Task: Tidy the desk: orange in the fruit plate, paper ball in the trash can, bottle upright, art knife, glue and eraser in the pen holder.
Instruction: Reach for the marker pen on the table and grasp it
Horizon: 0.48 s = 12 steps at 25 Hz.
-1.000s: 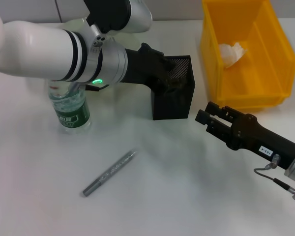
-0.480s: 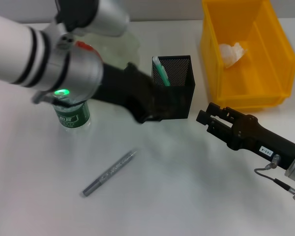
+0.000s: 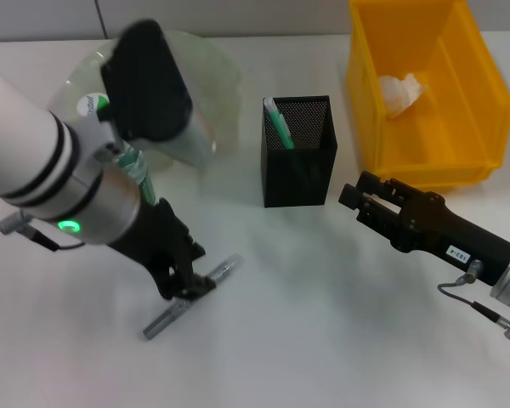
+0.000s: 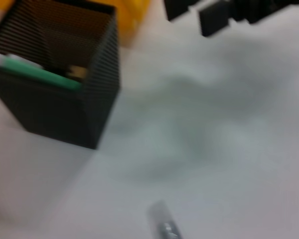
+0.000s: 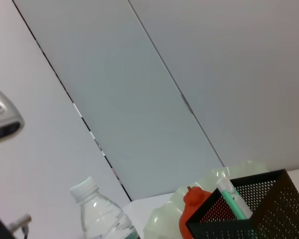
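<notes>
The grey glittery glue (image 3: 221,272) lies on the white desk (image 3: 323,331), in front of the black mesh pen holder (image 3: 299,166). My left gripper (image 3: 184,287) is low over its middle, open, with a finger on each side. In the left wrist view the glue (image 4: 163,225) shows only its tip. The mint-green art knife (image 3: 278,123) stands in the holder, and the tan eraser (image 4: 77,72) lies inside it. The paper ball (image 3: 401,92) is in the yellow trash can (image 3: 480,127). The bottle (image 5: 97,211) stands upright. The orange (image 5: 192,211) sits in the fruit plate (image 3: 219,81). My right gripper (image 3: 354,194) hovers open and empty right of the holder.
The left forearm (image 3: 42,170) covers most of the bottle and part of the fruit plate in the head view. The pen holder stands between the two grippers. The trash can fills the far right corner.
The left arm has swung away from the pen holder and come down over the glue. The art knife now shows standing in the holder. The right arm has barely moved.
</notes>
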Each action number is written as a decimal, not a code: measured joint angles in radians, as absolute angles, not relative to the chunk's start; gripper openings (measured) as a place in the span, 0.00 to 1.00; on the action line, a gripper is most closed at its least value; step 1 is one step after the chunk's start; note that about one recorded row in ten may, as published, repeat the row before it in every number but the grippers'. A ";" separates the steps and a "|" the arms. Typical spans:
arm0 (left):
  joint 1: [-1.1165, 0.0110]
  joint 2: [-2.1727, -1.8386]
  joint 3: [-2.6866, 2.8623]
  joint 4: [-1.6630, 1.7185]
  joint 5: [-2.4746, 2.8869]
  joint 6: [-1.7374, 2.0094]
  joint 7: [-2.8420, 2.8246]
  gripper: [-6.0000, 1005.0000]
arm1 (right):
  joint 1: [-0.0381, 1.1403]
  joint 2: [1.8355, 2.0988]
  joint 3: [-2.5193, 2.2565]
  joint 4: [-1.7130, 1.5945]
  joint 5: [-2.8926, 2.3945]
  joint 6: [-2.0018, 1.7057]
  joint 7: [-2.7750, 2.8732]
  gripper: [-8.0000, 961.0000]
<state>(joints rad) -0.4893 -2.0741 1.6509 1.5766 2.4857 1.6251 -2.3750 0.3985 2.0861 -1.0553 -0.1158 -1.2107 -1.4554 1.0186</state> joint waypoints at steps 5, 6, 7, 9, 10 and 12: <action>-0.511 -2.078 1.709 1.524 2.492 1.614 -2.379 0.41 | 0.405 2.087 -1.058 -0.115 -1.210 -1.451 1.019 0.53; -0.521 -2.079 1.712 1.499 2.492 1.607 -2.380 0.41 | 0.405 2.087 -1.059 -0.115 -1.210 -1.447 1.019 0.53; -0.531 -2.079 1.713 1.475 2.492 1.598 -2.383 0.41 | 0.405 2.088 -1.060 -0.115 -1.210 -1.446 1.019 0.53; -0.549 -2.079 1.714 1.428 2.492 1.576 -2.387 0.41 | 0.405 2.088 -1.062 -0.115 -1.210 -1.443 1.019 0.53; -0.549 -2.079 1.714 1.428 2.492 1.576 -2.387 0.41 | 0.405 2.088 -1.062 -0.115 -1.210 -1.441 1.019 0.53; -0.563 -2.079 1.710 1.368 2.490 1.525 -2.384 0.41 | 0.405 2.088 -1.062 -0.115 -1.210 -1.434 1.017 0.53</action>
